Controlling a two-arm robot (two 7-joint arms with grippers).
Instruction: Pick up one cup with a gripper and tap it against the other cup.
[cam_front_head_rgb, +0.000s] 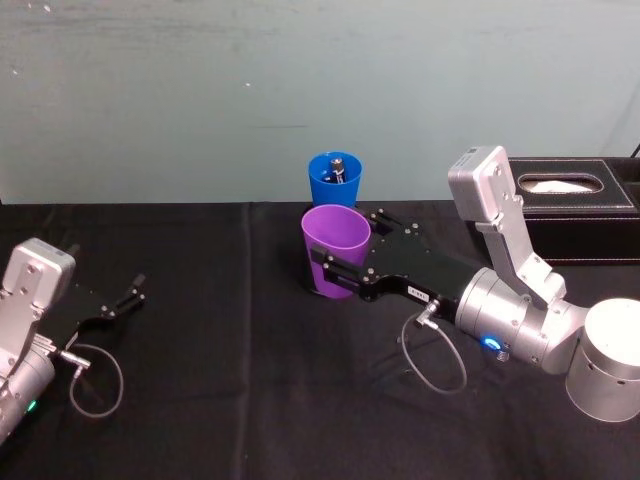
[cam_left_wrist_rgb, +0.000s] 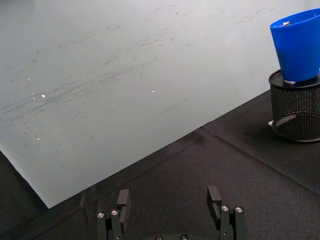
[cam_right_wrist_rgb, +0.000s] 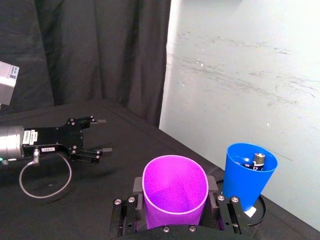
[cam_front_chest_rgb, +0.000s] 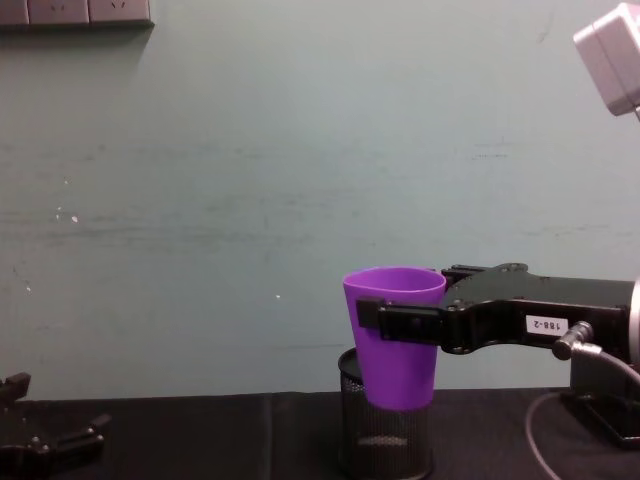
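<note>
The right gripper (cam_front_head_rgb: 348, 242) clamps the purple cup (cam_front_head_rgb: 335, 250) upright, 1 finger on each side. In the head view the blue cup (cam_front_head_rgb: 335, 180) stands just beside it at 12 o'clock. The chest view shows the purple cup raised off the table (cam_front_chest_rgb: 200, 440) before the mesh holder (cam_front_chest_rgb: 385, 445). The left wrist view shows the blue cup seated in that holder. The left gripper (cam_front_head_rgb: 135, 290) rests at 8 o'clock, fingers spread.

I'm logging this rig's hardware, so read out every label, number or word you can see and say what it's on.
"188-2": on a white sticker on the black right claw, which grips the purple plastic tapered cup.
White labels on the black left claw, seen from the right wrist: too small to read.
Nothing else is legible.
</note>
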